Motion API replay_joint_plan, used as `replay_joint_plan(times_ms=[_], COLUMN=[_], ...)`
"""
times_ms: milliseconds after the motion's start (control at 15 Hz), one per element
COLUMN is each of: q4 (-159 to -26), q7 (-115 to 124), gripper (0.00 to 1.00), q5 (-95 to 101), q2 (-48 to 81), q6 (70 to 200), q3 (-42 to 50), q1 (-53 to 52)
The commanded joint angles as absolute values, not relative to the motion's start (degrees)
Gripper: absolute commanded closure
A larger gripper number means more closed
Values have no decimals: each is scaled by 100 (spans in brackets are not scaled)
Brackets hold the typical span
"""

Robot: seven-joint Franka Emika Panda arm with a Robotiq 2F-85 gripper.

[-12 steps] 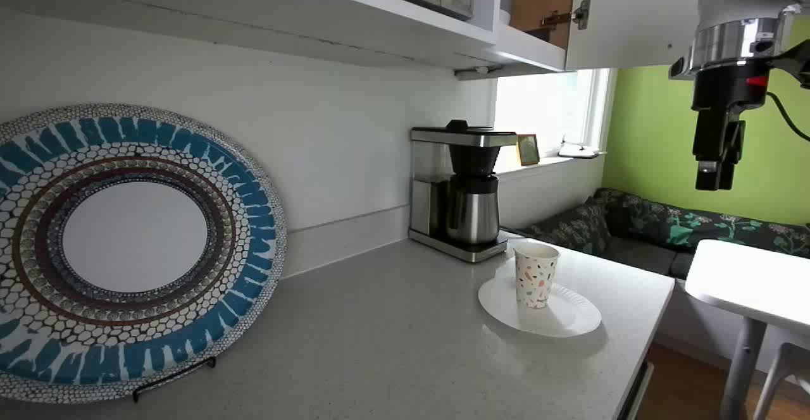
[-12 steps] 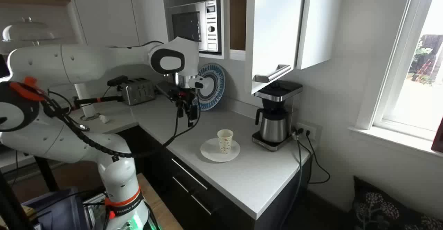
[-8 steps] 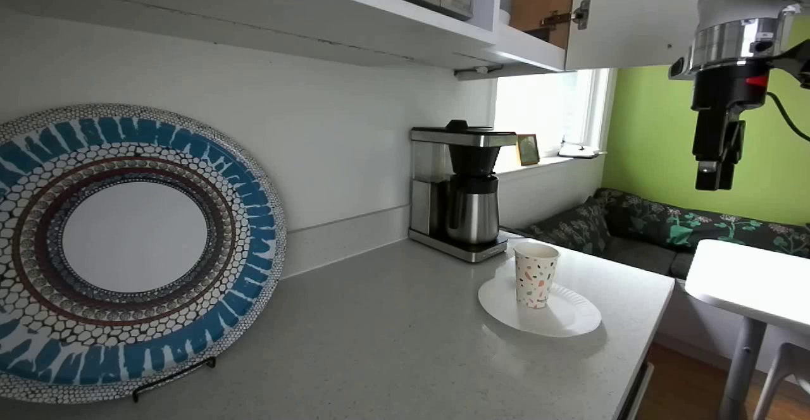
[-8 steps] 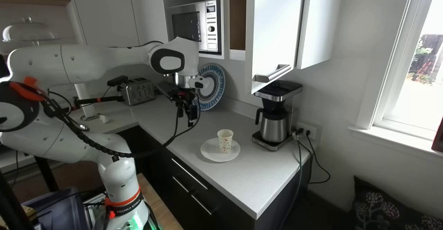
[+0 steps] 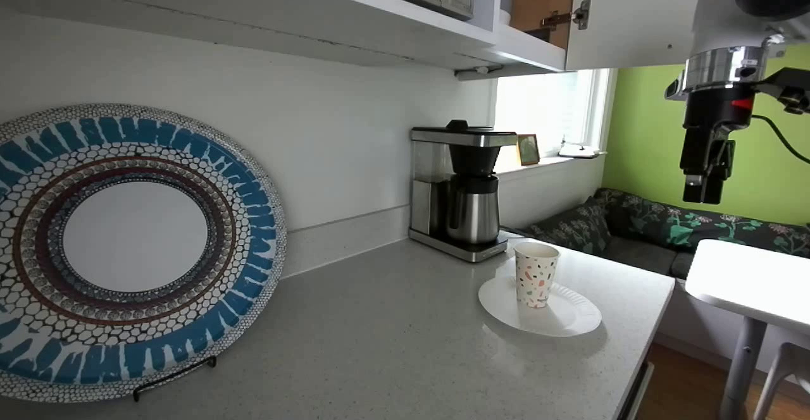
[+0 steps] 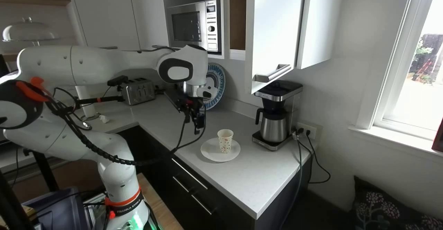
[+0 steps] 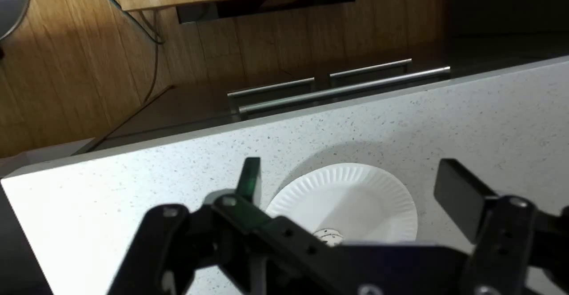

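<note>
A: How does the speckled cup [image 5: 535, 277] stand?

B: Upright, mouth upward, its narrower base down on the white plate [image 5: 573, 319], close to the middle. Its long axis runs vertically, and the sides flare toward the rim. Both exterior views agree on that.

A: And the gripper [image 7: 350, 186]?

B: The wrist view shows its jaws spread wide, with nothing gripped between them. It points down, higher than the cup's rim and apart from it.

A: What differs from the earlier frame?

B: In both exterior views the gripper is lower and a little nearer the cup, and the arm [image 6: 114, 63] has shifted with it. Cup and plate are exactly where they were.

A: Which edges matter?

B: The plate lies near the front edge [image 7: 275, 119] of the countertop [image 5: 380, 338], just in from the drawer handles [image 7: 344, 89], with a strip of surface between. The counter's end corner is farther off.

A: And around it?

B: The coffee maker [image 6: 277, 119] stands by the wall on the plate's far side, with some counter between the two. A cabinet door [image 6: 273, 29], swung out, hangs over the coffee maker, well above the cup. The longest stretch of counter runs from the plate toward the patterned disc [image 5: 136, 236] leaning at the wall.
</note>
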State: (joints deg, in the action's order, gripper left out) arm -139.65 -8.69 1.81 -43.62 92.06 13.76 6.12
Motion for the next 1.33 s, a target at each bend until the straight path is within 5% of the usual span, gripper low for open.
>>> replay_joint_plan(times_ms=[0,533,1267], q4=[-14291,-14549,-14207], q7=[-1611,-3289,-5536], gripper=[0,0,0], q5=[-74,-1633,-3838], q2=[-3866,-2765,-1075], q6=[10045,11219,10805], q3=[2054,3088,3442], q1=[669,632,741])
